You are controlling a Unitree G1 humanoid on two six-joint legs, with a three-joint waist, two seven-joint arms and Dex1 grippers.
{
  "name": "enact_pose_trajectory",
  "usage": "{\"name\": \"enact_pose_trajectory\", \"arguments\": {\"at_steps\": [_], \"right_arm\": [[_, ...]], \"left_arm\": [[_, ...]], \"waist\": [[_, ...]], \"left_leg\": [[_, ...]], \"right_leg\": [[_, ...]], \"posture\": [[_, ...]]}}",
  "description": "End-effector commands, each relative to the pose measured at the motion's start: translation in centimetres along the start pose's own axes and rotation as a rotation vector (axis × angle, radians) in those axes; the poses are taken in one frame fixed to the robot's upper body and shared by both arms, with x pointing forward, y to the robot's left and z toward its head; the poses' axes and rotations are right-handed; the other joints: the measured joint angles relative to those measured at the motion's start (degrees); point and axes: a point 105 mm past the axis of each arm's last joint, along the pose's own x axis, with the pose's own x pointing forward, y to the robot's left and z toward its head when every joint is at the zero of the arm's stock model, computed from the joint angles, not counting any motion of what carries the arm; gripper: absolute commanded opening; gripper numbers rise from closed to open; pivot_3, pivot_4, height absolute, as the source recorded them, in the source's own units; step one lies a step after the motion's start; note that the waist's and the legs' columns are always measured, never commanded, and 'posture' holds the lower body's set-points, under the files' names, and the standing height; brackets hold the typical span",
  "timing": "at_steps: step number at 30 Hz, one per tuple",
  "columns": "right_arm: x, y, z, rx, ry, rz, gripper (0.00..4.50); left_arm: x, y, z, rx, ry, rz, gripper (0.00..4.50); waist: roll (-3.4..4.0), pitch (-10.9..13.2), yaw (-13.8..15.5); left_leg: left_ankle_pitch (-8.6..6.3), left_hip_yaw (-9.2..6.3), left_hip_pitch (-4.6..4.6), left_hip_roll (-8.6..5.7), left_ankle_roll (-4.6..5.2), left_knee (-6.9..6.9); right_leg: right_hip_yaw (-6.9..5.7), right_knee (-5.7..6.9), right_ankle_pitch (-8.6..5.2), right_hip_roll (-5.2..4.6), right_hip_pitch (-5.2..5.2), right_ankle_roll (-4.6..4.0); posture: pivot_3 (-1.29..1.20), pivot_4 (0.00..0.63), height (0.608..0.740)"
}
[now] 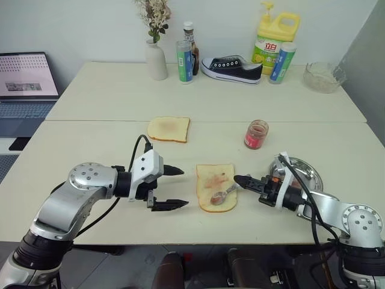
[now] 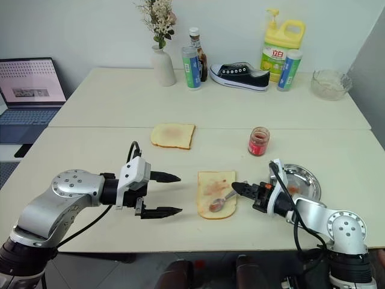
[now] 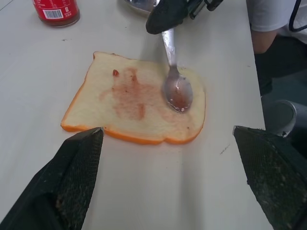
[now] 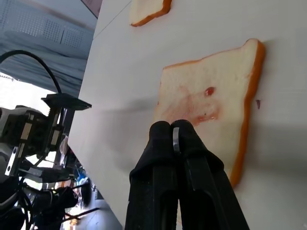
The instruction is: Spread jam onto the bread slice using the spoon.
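Jam (image 3: pixel 128 91) already smeared thin across middle of bread slice (image 1: pixel 216 186); edges bare. Your right gripper (image 1: pixel 239 180) clamps spoon (image 3: pixel 176 88), bowl resting on slice. Left gripper (image 1: pixel 175 188) gapes wide beside it. Spread outward, reload from jar (image 1: pixel 256 134) probably.

bare table (image 1: pixel 108 144) left; jam jar (image 1: pixel 256 133), plate (image 1: pixel 310 174) crowd right.

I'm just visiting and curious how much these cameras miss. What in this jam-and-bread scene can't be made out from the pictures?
- The spoon: its handle end is hidden inside the shut right gripper in the left wrist view.
- The jam jar: cut off by the picture's edge there, so its contents don't show.
- The bread slice: partly covered by the right gripper's fingers in the right wrist view.
- Labels on the far bottles: too small to read.
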Motion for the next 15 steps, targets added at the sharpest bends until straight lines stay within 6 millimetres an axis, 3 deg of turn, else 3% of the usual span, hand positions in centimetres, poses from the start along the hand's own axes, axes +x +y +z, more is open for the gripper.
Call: {"name": "enact_pose_trajectory", "arguments": {"at_steps": [1, 7, 15], "right_arm": [[0.1, 0.1, 3.0, 0.027, -0.136, -0.011, 0.01], [0.9, -1.8, 4.5, 0.037, -0.215, -0.12, 0.01], [0.3, -2.0, 3.0, 0.029, -0.157, -0.114, 0.01]], "left_arm": [[-0.2, 0.1, 0.5, 0.029, -0.012, 0.012, 4.5], [-0.1, 0.2, 0.6, 0.035, -0.016, 0.013, 4.5], [-0.1, 0.3, 0.6, 0.038, -0.017, 0.01, 4.5]], "waist": [[0.0, 0.0, 0.0], [0.0, 0.0, 0.0], [0.0, 0.0, 0.1]], "left_leg": [[0.0, 0.0, 0.0, 0.0, 0.0, 0.01], [0.0, 0.0, -0.02, 0.0, 0.0, 0.01], [0.0, 0.0, -0.01, 0.0, 0.0, 0.01]], "right_leg": [[0.0, 0.0, 0.0, 0.0, 0.0, 0.0], [0.0, -0.01, 0.0, 0.0, 0.0, 0.0], [0.0, 0.01, 0.0, 0.0, 0.0, 0.0]], "posture": [[0.0, 0.15, 0.74], [0.0, 0.15, 0.74], [0.0, 0.15, 0.74]]}}
